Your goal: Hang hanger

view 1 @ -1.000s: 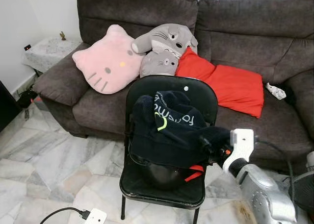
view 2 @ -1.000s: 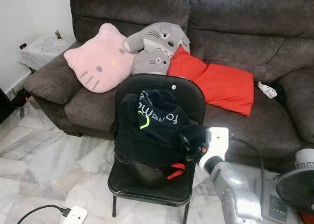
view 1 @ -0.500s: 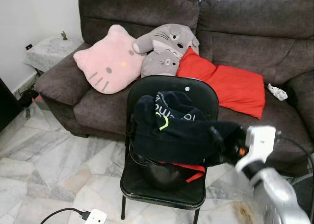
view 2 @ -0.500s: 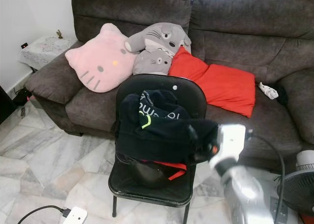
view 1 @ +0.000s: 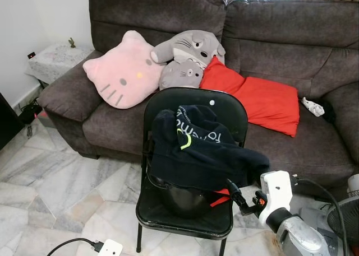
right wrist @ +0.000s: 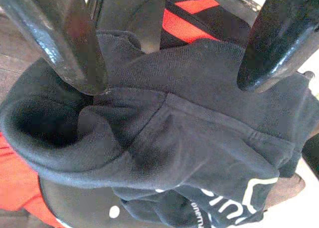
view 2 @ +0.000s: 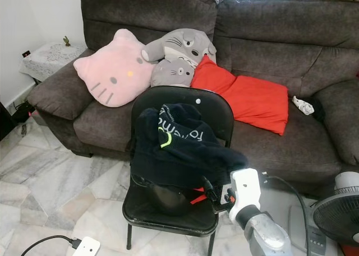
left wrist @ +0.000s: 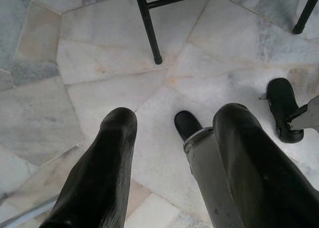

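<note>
A dark navy garment (view 1: 196, 149) with light lettering lies heaped on a black folding chair (view 1: 224, 107) in front of the sofa. A red-and-black strap (view 1: 221, 199) pokes out from under it on the seat. My right gripper (view 1: 236, 195) is low at the chair's front right corner, just below the garment's sleeve end. In the right wrist view its fingers (right wrist: 75, 43) stand apart, open, with the garment's cuff (right wrist: 55, 123) beyond them and nothing held. My left gripper (left wrist: 172, 153) hangs open over the marble floor. No hanger can be made out.
The brown sofa (view 1: 291, 37) behind the chair carries a pink cat cushion (view 1: 123, 71), grey plush toys (view 1: 188, 54) and a red cushion (view 1: 263, 99). A fan (view 1: 345, 217) stands at the right. The white housing on my left arm shows front left. A chair leg (left wrist: 148, 26) is near my left gripper.
My right gripper had pulled the garment's sleeve out to the right. It has since let go and shifted a little, and the sleeve has fallen back onto the chair.
</note>
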